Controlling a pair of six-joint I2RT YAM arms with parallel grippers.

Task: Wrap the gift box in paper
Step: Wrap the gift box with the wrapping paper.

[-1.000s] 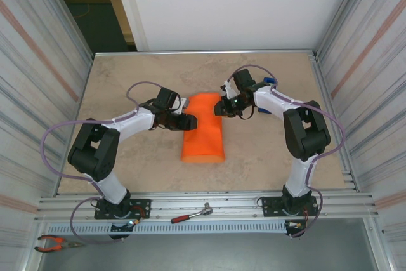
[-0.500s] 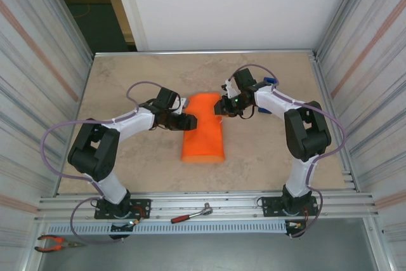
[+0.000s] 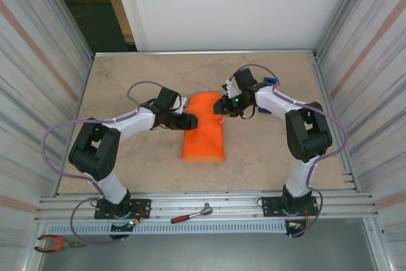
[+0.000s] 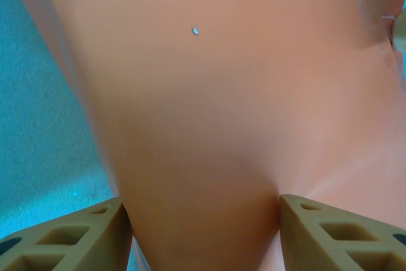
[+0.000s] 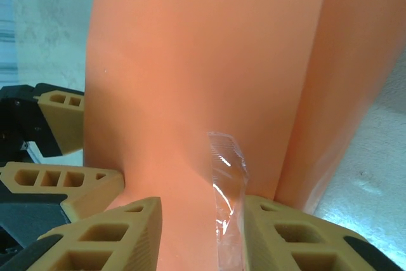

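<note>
The orange paper point(image 3: 204, 134) lies as a long parcel mid-table; the gift box is hidden under it. My left gripper point(image 3: 189, 120) is at the parcel's left edge. In the left wrist view the paper point(image 4: 209, 93) bulges between the gripper point(image 4: 203, 204), and both fingers press against it. My right gripper point(image 3: 220, 107) is at the parcel's far right edge. In the right wrist view it point(image 5: 200, 211) stands open over the paper point(image 5: 190, 61). A clear tape strip point(image 5: 228, 188) lies on the paper beside the right finger point(image 5: 298, 239).
A blue tape dispenser point(image 3: 269, 82) sits behind the right arm. A ratchet wrench point(image 3: 190, 214) lies on the front rail, and red pliers point(image 3: 54, 242) lie in front of it at the left. The left gripper's fingers point(image 5: 63, 182) show at the left of the right wrist view.
The right gripper's jaws have spread apart at the parcel's far right edge. The left gripper and the parcel have stayed in place.
</note>
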